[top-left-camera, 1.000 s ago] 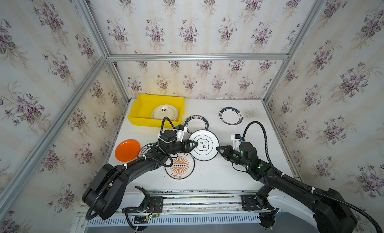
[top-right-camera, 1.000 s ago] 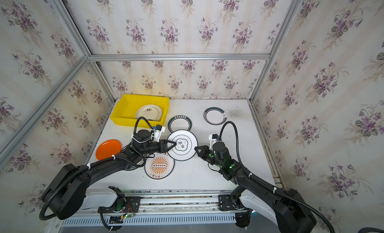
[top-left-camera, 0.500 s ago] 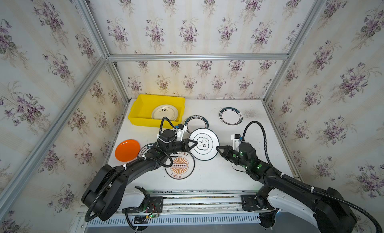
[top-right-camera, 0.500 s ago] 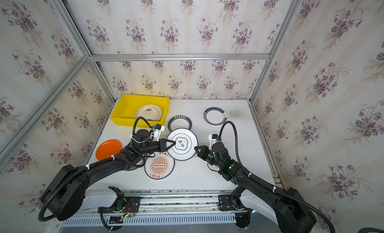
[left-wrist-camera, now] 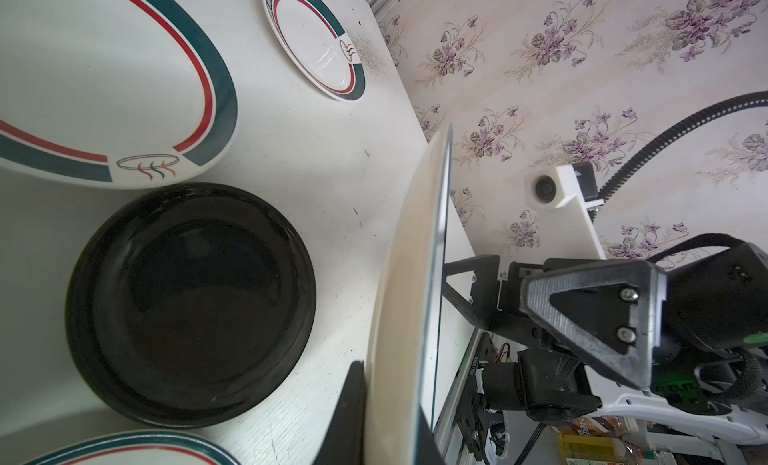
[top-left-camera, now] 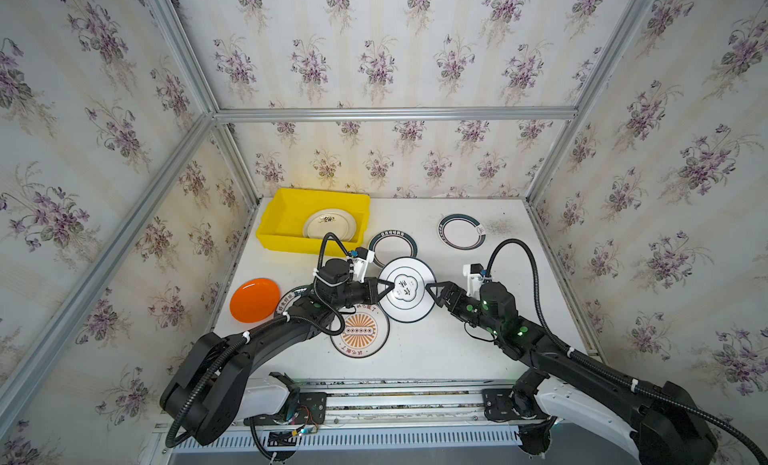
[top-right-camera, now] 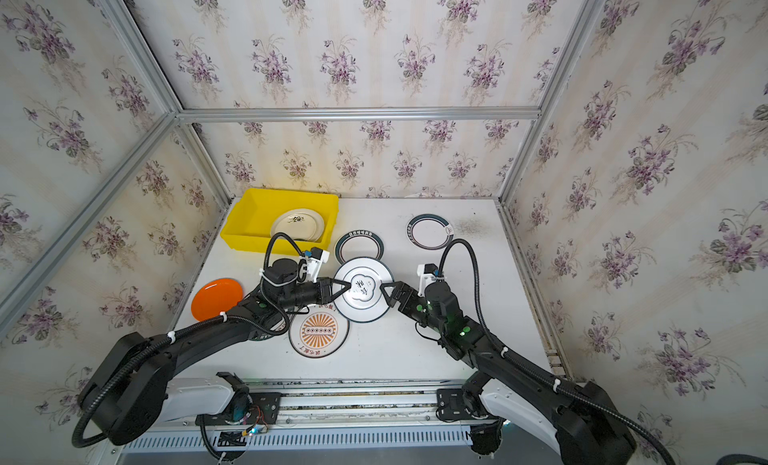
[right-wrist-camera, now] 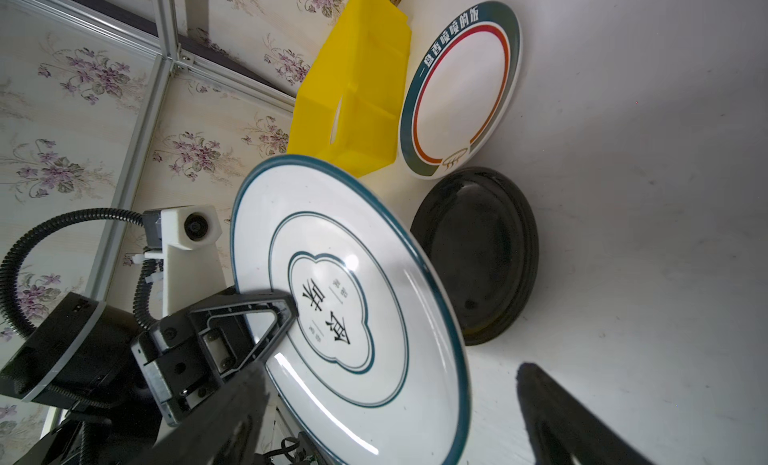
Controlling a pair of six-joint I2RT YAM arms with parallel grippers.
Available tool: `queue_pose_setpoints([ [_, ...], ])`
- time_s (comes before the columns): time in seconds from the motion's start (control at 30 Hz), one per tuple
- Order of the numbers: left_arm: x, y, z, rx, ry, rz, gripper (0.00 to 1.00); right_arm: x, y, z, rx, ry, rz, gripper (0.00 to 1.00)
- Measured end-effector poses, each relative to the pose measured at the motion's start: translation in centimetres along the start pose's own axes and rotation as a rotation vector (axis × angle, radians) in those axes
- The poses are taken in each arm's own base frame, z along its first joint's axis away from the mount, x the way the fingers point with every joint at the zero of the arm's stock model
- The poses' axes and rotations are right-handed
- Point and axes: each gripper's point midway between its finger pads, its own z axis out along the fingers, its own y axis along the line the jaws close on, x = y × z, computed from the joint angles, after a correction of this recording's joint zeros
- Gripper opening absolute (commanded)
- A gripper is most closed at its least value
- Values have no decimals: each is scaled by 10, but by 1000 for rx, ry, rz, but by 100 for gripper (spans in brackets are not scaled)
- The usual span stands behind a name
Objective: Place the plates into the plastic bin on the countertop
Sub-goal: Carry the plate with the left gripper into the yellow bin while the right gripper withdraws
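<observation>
A white plate [top-left-camera: 409, 301] [top-right-camera: 361, 307] with a thin teal rim and black characters hangs above the countertop [top-left-camera: 457, 350]. My left gripper [top-left-camera: 390, 287] [top-right-camera: 346, 287] [left-wrist-camera: 390, 425] is shut on the plate's left edge [left-wrist-camera: 411, 317]. My right gripper [top-left-camera: 430, 291] [top-right-camera: 384, 291] [right-wrist-camera: 395, 400] is open, its jaws spread to either side of the plate's right edge [right-wrist-camera: 340, 309] without touching it. A black plate [left-wrist-camera: 191, 305] [right-wrist-camera: 478, 255] lies on the countertop under the held plate. The yellow plastic bin [top-left-camera: 282, 218] [top-right-camera: 249, 218] [right-wrist-camera: 357, 89] at the back left holds a cream plate [top-left-camera: 330, 225].
On the countertop lie an orange plate [top-left-camera: 254, 299], an orange-sunburst plate [top-left-camera: 360, 332], two green-rimmed plates [top-left-camera: 392, 245] [top-left-camera: 461, 231] and one partly hidden under the left arm [top-left-camera: 291, 296]. Papered walls with aluminium rails close in three sides.
The left gripper has closed on the plate's left edge. The right gripper's jaws have opened off the right edge. The plate has stayed nearly in place.
</observation>
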Motion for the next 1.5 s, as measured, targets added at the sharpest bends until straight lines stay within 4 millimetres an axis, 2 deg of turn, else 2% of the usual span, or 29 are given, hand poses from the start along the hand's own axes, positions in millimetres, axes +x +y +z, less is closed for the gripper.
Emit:
queue_pose_setpoints([
  [0.3, -16, -4, -15, -49, -59, 30, 0, -7, 3, -17, 23, -35, -4, 100],
  [0.5, -46, -13, -34, -86, -163, 62, 0, -11, 5, -32, 19, -70, -8, 100],
  [0.67, -74, -24, -56, -150, -269, 129, 0, -5, 0, -41, 14, -60, 3, 100],
  [0.83, -95, -18, -74, -261, -364, 167, 0, 2, -4, -51, 9, -47, 1, 100],
  [0.97, -116, -4, -85, -373, -433, 194, 0, 7, -9, -51, 24, -26, -36, 100],
  [1.1, -139, 25, -100, -494, -483, 169, 0, 12, -15, -46, 41, -2, -73, 100],
  [1.27, -185, 52, -118, -652, -549, 166, 0, 18, -25, -41, 50, 15, -113, 100],
  [1.37, -215, 69, -119, -742, -558, 189, 0, 19, -25, -42, 43, 13, -133, 100],
  [1.5, -242, 99, -124, -835, -556, 166, 0, 18, -19, -46, 17, 5, -167, 100],
])
